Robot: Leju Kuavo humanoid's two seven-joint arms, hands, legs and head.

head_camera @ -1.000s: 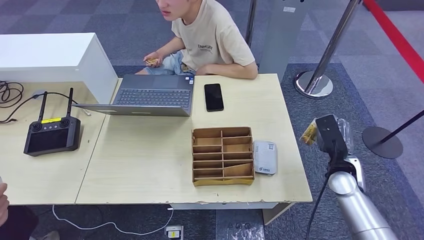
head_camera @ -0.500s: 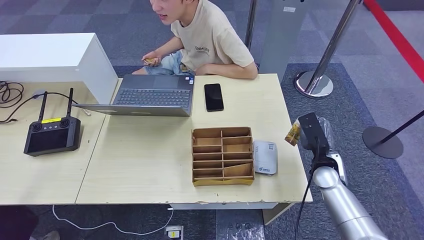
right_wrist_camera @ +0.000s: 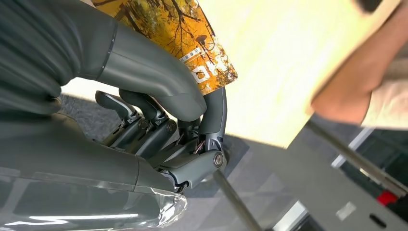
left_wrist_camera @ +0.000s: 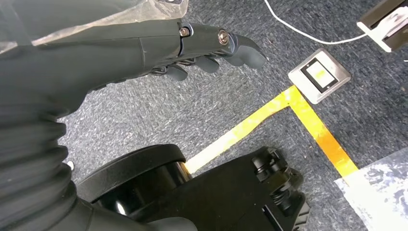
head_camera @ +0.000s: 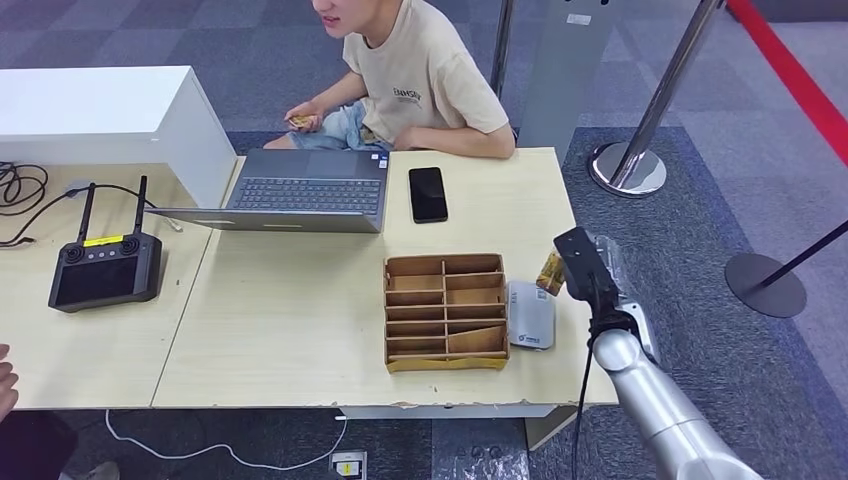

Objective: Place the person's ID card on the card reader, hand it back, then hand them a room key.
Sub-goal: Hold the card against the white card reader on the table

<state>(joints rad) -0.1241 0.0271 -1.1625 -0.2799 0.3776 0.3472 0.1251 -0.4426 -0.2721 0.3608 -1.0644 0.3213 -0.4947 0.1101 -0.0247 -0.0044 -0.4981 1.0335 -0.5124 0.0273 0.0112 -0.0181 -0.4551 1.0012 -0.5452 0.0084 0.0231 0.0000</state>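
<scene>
- The bench (head_camera: 290, 330) is seen carrying everything; a person (head_camera: 425, 75) is seated at its twelve o'clock edge, well placed to receive a card back.
- A laptop (head_camera: 300, 192) is set open at about eleven o'clock on the bench, with a black phone (head_camera: 427, 193) just beside it at twelve.
- A black handheld controller (head_camera: 103, 270) is laid at nine o'clock on the neighbouring surface, well apart from the work.
- The cardboard organiser (head_camera: 446, 311) is parked centre-right, presumably for room keys, though none can be made out in it.
- The white card reader (head_camera: 530, 314) is found touching the organiser at its three o'clock side, face up and uncovered, so nothing is judged to block a card from above.
- The right robot hand (right_wrist_camera: 159, 96) is raised at the bench's three o'clock edge, near the reader, thumb clamped over the ID card (right_wrist_camera: 192, 45) so its printed face is kept flat for laying down.
- The left robot hand (left_wrist_camera: 192, 43) is hung low over the carpet, fingers spread open, nothing held.
- Next step, as judged: the card to be lowered onto the reader.
</scene>
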